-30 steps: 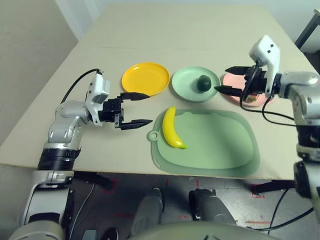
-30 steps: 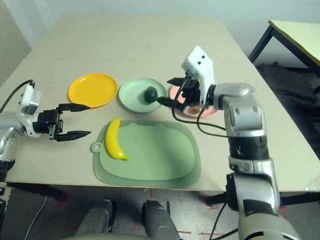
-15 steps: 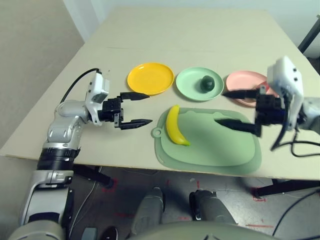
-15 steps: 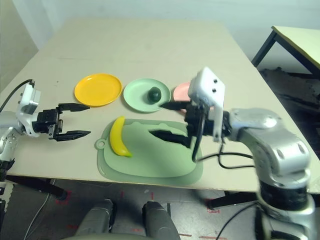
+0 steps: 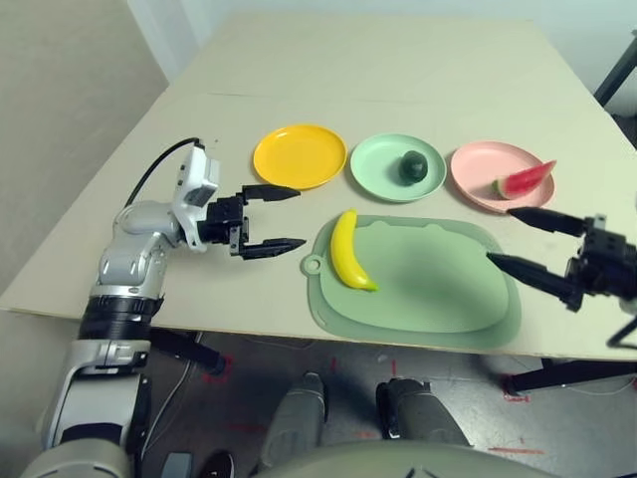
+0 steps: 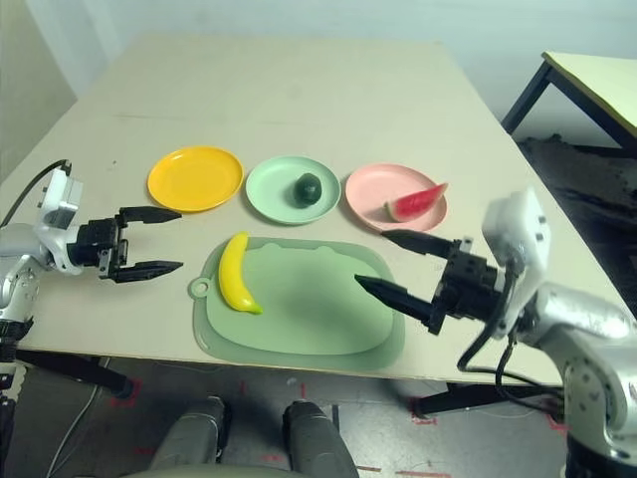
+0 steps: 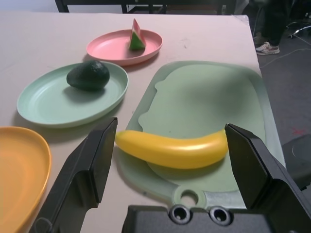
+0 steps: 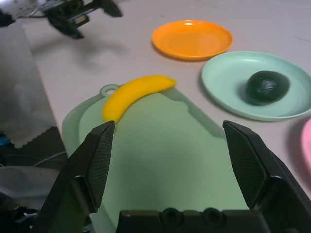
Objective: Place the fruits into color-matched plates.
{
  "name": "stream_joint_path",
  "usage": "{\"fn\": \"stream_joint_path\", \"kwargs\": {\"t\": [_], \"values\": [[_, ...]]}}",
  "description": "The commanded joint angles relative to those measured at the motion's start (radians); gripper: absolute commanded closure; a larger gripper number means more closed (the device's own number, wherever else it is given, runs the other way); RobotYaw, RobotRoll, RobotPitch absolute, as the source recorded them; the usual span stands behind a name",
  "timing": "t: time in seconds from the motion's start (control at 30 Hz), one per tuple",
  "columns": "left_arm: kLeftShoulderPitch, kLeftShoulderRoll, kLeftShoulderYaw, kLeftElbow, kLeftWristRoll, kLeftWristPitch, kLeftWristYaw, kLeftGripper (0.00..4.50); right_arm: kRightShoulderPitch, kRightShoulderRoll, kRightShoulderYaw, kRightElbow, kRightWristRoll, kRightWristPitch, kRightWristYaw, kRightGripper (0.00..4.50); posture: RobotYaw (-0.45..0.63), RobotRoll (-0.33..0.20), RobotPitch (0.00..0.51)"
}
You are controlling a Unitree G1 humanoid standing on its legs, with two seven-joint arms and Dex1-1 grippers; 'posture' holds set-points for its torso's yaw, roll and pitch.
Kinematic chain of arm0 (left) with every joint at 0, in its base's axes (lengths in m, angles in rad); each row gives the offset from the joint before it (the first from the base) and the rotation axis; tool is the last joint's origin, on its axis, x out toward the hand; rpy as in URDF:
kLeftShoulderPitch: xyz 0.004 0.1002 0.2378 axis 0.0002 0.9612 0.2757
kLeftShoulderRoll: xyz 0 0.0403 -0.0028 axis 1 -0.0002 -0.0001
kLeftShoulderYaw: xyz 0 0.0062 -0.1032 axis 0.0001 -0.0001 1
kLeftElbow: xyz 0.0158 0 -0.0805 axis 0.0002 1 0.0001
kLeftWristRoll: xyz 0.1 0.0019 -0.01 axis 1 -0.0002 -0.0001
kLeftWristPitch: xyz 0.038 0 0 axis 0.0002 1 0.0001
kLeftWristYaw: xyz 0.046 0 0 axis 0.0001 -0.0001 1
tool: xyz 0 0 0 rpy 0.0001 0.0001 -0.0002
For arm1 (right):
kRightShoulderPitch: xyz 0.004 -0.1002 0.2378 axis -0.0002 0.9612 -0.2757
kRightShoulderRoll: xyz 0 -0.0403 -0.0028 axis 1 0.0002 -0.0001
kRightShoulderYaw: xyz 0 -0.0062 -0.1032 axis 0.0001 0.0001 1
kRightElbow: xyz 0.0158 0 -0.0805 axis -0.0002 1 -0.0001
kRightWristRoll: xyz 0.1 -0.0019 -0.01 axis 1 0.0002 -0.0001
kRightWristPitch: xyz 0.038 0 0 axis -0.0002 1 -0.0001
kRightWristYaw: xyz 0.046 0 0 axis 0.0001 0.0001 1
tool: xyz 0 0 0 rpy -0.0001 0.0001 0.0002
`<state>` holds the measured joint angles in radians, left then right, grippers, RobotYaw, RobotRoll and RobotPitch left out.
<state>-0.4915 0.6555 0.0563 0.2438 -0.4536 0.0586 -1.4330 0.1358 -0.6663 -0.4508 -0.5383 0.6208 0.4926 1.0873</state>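
The yellow banana [image 5: 347,254] lies on the left side of the large green mat [image 5: 428,289]. Behind the mat stand three plates in a row: a yellow-orange plate [image 5: 299,155], bare; a mint green plate [image 5: 383,167] holding the dark avocado [image 5: 413,165]; a pink plate [image 5: 478,174] with the watermelon wedge [image 5: 525,180] on it. My left gripper [image 5: 276,217] is open, left of the mat, pointing toward the banana [image 7: 172,148]. My right gripper [image 5: 518,242] is open at the mat's right edge, near the table front.
The mat's ring tab [image 5: 311,266] sticks out toward my left gripper. The table's front edge [image 5: 299,339] runs just below the mat. A dark table leg [image 6: 518,95] stands at the far right beyond the table.
My right arm has drawn back from the pink plate toward the table's front right, leaving the watermelon wedge on the plate. The left arm has stayed put.
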Motion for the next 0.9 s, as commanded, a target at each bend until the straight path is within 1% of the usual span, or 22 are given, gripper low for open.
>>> {"fn": "stream_joint_path", "kwargs": {"t": [0.03, 0.13, 0.2, 0.3, 0.37, 0.47, 0.53, 0.6, 0.7, 0.8, 0.9], "values": [[-0.009, -0.006, -0.016, 0.016, 0.009, -0.007, -0.007, 0.0, 0.024, 0.024, 0.077, 0.03, -0.063, -0.135, 0.014, 0.03, -0.05, 0.0, 0.115], [-0.018, -0.001, -0.02, 0.028, 0.025, -0.021, -0.014, 0.0, 0.02, 0.027, 0.128, 0.04, -0.086, -0.178, -0.004, 0.03, -0.05, 0.0, 0.112], [-0.031, 0.012, -0.032, 0.042, 0.056, -0.052, -0.022, 0.0, 0.01, 0.021, 0.158, 0.049, -0.112, -0.195, -0.026, 0.03, -0.05, 0.0, 0.112], [-0.079, 0.036, -0.058, 0.087, 0.115, -0.112, -0.038, 0.0, 0.017, 0.008, 0.184, 0.059, -0.14, -0.211, -0.046, 0.03, -0.06, 0.0, 0.109], [-0.123, 0.055, -0.09, 0.123, 0.171, -0.189, -0.059, 0.0, 0.033, -0.007, 0.203, 0.058, -0.155, -0.234, -0.034, 0.03, -0.06, 0.0, 0.109], [-0.207, 0.077, -0.162, 0.167, 0.266, -0.355, -0.107, 0.0, 0.043, -0.02, 0.223, 0.06, -0.161, -0.244, -0.039, 0.03, -0.06, 0.0, 0.108], [-0.275, 0.082, -0.224, 0.19, 0.331, -0.495, -0.153, 0.0, 0.033, -0.023, 0.228, 0.064, -0.155, -0.234, -0.054, 0.03, -0.07, 0.0, 0.107], [-0.345, 0.084, -0.307, 0.195, 0.355, -0.597, -0.178, 0.0, 0.027, -0.026, 0.233, 0.056, -0.136, -0.219, -0.057, 0.03, -0.07, 0.0, 0.107], [-0.439, 0.073, -0.436, 0.18, 0.329, -0.66, -0.181, 0.0, 0.04, -0.045, 0.266, 0.045, -0.147, -0.229, -0.036, 0.03, -0.08, 0.0, 0.106], [-0.524, 0.068, -0.592, 0.184, 0.323, -0.774, -0.181, 0.0, 0.043, -0.052, 0.292, 0.026, -0.145, -0.22, -0.043, 0.03, -0.1, 0.0, 0.108], [-0.572, 0.053, -0.693, 0.223, 0.323, -0.875, -0.181, 0.0, 0.042, -0.051, 0.304, 0.01, -0.139, -0.211, -0.062, 0.03, -0.11, 0.0, 0.111]]}}
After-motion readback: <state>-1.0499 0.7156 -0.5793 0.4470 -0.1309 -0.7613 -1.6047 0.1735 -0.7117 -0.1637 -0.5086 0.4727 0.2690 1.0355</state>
